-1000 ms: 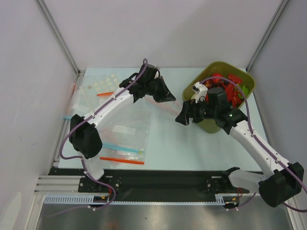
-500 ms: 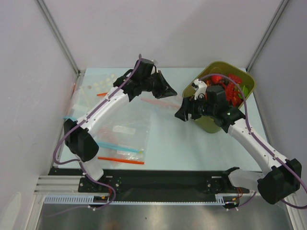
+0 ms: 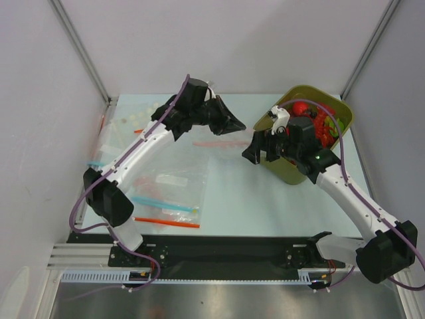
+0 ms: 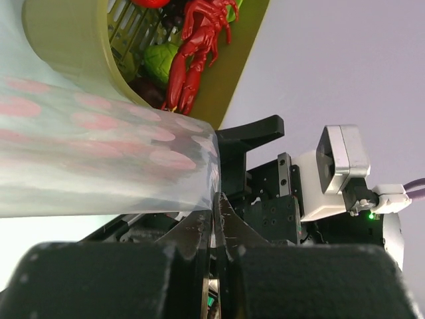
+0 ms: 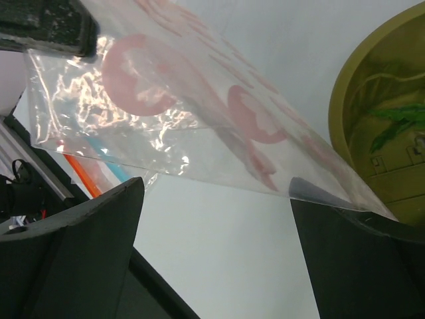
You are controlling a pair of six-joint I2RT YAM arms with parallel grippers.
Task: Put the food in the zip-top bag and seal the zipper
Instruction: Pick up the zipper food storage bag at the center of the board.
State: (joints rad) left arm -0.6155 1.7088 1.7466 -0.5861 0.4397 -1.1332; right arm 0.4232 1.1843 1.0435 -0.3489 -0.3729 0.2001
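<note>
Left wrist view: my left gripper (image 4: 214, 222) is pressed together on the edge of the bag (image 4: 99, 156). The bag fans out from my fingers toward the bin (image 4: 70, 46), its clear sheet marked with pale pink blotches. Past the bin's rim the red lobster (image 4: 197, 46) lies among other toys inside. My right gripper (image 5: 216, 189) is spread wide with nothing between its fingers. The bag's lower edge runs just above them, and I cannot tell whether its corner touches the finger nearer the bin. From the top view both my grippers sit close together just left of the bin. The zipper (image 3: 216, 143) shows there as a thin pink line, also left of the bin. Farther left of the bin, spare bags (image 3: 169, 193) with blue and orange strips lie flat on the table (image 3: 252, 199)
</note>
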